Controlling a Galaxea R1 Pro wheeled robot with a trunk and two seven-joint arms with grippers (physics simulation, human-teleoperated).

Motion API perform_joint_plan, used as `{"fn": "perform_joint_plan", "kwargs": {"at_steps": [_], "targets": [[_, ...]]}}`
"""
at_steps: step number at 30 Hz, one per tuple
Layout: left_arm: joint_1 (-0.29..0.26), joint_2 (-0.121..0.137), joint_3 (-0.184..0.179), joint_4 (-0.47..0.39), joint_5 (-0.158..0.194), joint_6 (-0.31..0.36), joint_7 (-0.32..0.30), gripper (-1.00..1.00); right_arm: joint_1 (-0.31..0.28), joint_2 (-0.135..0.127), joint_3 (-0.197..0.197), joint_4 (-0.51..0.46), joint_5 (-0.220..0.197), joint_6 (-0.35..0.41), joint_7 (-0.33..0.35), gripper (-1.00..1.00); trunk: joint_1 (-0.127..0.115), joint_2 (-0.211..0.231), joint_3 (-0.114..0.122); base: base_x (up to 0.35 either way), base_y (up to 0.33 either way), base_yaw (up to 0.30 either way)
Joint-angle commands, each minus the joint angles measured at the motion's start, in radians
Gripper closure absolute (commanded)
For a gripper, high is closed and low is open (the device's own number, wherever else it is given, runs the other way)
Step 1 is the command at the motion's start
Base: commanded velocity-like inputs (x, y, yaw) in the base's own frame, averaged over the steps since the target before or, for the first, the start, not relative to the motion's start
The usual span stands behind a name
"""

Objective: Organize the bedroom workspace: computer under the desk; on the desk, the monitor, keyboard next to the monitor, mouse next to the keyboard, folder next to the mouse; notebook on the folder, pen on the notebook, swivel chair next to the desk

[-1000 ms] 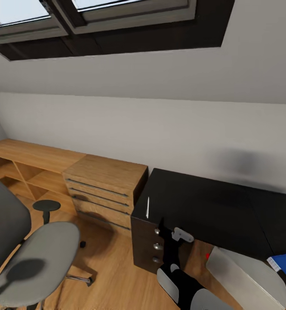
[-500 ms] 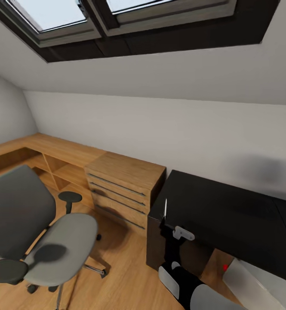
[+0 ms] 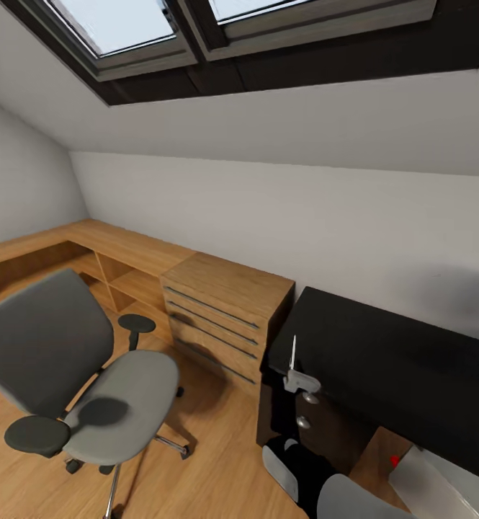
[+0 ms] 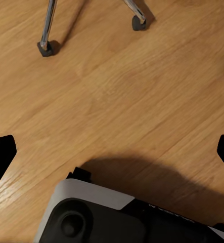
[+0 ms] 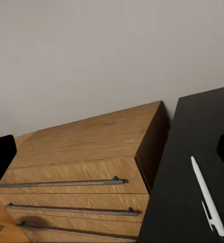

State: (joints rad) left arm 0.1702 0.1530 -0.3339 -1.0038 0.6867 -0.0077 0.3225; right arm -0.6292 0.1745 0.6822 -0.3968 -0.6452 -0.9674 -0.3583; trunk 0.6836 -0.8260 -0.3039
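Panning left since earlier: grey-upholstered swivel chair now fuller at 8 o'clock, thin white pen on glossy black desk at 4 o'clock. Both grippers' jaws spread wide, empty. No readable writing.

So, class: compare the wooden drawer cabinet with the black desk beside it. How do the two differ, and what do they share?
The wooden drawer cabinet is light oak; the desk is glossy black. The cabinet's drawers have long horizontal bar handles, while the desk's drawer unit has small round knobs. The cabinet top is bare in these views; the desk carries a white pen near its edge. Both stand against the same white wall on the wood floor.
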Motion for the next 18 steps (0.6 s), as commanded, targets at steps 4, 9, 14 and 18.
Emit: {"fn": "perform_joint_plan", "kwargs": {"at_steps": [4,9,14,18], "targets": [[0.0,0.001,-0.004,-0.003,0.008,0.0,0.007,-1.0,-0.001,0.0,0.012,0.001,0.006,-0.026,-0.001,-1.0,0.0,-0.001,-0.001,0.0,0.0,0.001],[0.0,0.001,-0.004,0.0,0.008,-0.001,0.007,-1.0,-0.001,0.0,0.006,0.001,0.006,-0.017,-0.009,-1.0,0.0,-0.001,-0.001,0.0,0.0,0.0],[0.0,0.001,-0.004,0.0,0.008,-0.003,0.007,-1.0,-0.007,0.0,0.003,-0.006,0.007,0.171,-0.013,-1.0,0.0,-0.001,-0.001,0.0,0.0,0.0],[0.0,0.0,-0.004,0.0,0.008,-0.004,0.007,-1.0,-0.067,-0.006,0.0,-0.003,0.004,0.397,-0.022,-1.0,0.0,-0.001,-0.001,0.0,0.0,0.0]]}}
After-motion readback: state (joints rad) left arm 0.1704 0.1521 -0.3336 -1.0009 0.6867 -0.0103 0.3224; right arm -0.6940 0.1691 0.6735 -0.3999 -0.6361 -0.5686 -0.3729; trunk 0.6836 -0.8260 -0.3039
